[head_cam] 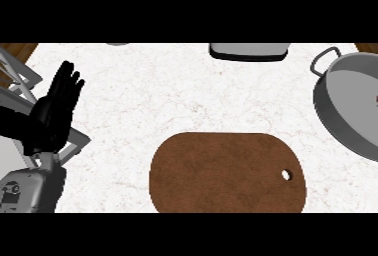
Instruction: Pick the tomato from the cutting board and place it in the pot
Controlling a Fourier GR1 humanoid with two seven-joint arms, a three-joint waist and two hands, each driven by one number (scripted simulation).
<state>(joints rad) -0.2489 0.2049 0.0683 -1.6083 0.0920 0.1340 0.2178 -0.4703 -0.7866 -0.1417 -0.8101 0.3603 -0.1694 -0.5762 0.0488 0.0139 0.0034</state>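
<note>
One hand (55,107) shows, the left, at the left edge, resting with fingers straight and spread, holding nothing. The right hand is out of view. The brown cutting board (221,172) lies bare; no tomato is visible on it. At the right edge sits the grey pot (347,107), only partly in view. Risk: the tomato's whereabouts cannot be confirmed.

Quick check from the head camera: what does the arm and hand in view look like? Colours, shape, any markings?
Only one arm shows, at the view's left. The left hand is matt black all over, slim, with long jointed fingers and a thumb. Below it the forearm is a rounded light-grey shell with dark panel lines and small dark marks near the lower edge. No cables or sleeves show. The right arm and hand are out of view.
</note>
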